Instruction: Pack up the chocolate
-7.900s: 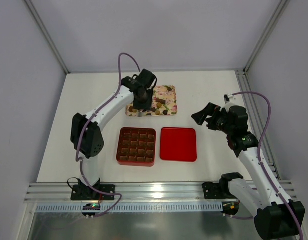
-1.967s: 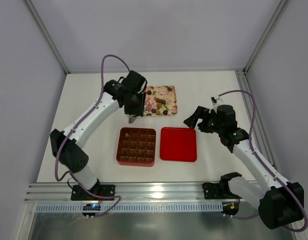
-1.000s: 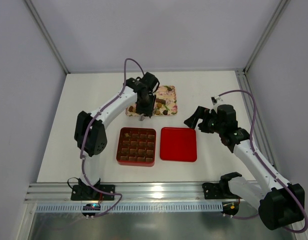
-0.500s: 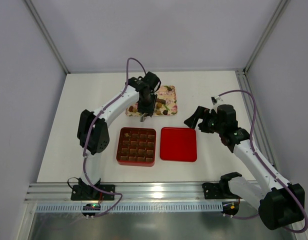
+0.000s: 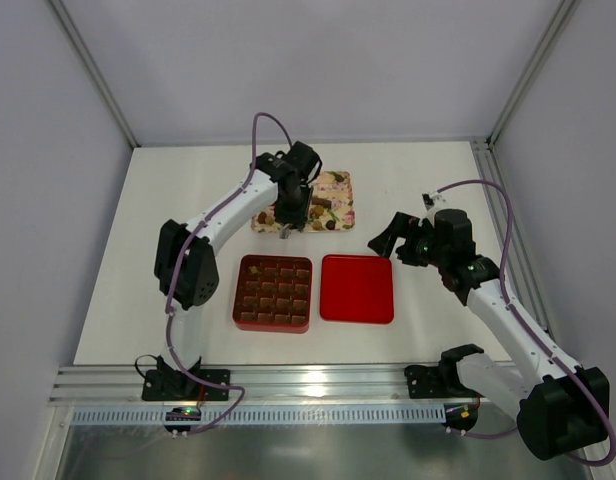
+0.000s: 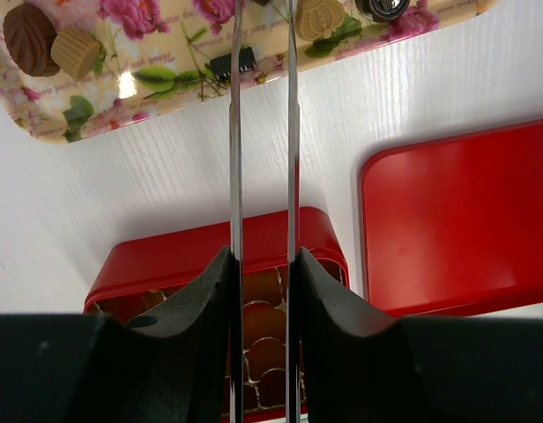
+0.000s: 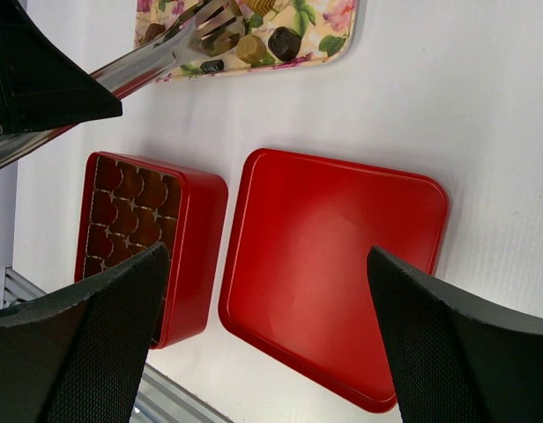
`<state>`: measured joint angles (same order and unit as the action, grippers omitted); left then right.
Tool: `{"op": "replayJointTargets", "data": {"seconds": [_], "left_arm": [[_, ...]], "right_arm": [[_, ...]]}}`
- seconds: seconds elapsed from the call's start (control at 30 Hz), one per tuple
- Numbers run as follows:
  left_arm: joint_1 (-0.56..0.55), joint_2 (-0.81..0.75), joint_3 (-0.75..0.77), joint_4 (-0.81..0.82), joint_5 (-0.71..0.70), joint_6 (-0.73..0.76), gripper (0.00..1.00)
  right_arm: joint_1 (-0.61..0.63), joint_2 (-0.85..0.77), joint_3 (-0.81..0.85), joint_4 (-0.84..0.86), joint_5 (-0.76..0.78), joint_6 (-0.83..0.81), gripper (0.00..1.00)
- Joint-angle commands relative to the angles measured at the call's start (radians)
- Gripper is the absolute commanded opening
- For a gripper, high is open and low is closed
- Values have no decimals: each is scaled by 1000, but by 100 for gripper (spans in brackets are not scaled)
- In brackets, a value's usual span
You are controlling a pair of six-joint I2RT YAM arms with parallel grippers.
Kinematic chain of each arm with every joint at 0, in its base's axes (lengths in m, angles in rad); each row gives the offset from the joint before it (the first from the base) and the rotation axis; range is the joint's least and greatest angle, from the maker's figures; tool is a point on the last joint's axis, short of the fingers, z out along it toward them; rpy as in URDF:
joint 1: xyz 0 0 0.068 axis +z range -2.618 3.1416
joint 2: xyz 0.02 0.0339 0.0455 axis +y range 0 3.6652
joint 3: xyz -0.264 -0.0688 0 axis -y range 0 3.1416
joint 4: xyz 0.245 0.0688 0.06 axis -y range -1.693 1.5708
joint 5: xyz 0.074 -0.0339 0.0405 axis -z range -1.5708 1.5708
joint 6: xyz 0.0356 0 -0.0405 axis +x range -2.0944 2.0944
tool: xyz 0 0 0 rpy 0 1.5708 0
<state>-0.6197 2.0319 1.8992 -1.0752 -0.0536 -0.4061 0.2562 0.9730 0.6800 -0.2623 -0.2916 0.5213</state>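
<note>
Chocolate pieces, dark and tan, lie on the floral tray; more chocolate shows in the right wrist view. The red box holds one tan piece in its brown cells. My left gripper is shut on metal tongs. The tongs' blades stand close together and reach over the tray's near edge, beside a tan shell piece. Their tips run out of the left wrist view. My right gripper hangs open above the lid.
The flat red lid lies right of the box on the white table. Grey walls and metal frame posts close in the sides. An aluminium rail runs along the near edge.
The left gripper has squeezed the tongs' blades closer together and shifted slightly over the tray's near edge. The right arm has moved slightly down and sideways.
</note>
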Motion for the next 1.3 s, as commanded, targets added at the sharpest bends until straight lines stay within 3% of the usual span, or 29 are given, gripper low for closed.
{"op": "replayJointTargets", "data": {"seconds": [0.0, 0.27, 0.53, 1.27], "left_arm": [[-2, -47, 47, -20, -22, 21, 29], [-2, -67, 37, -25, -23, 24, 30], [-2, -49, 38, -22, -34, 29, 39], [-2, 8, 69, -31, -17, 35, 38]], "right_arm": [[6, -11, 20, 34, -11, -6, 93], [6, -11, 16, 37, -11, -4, 93], [6, -13, 16, 37, -11, -4, 93], [6, -2, 7, 46, -12, -6, 93]]}}
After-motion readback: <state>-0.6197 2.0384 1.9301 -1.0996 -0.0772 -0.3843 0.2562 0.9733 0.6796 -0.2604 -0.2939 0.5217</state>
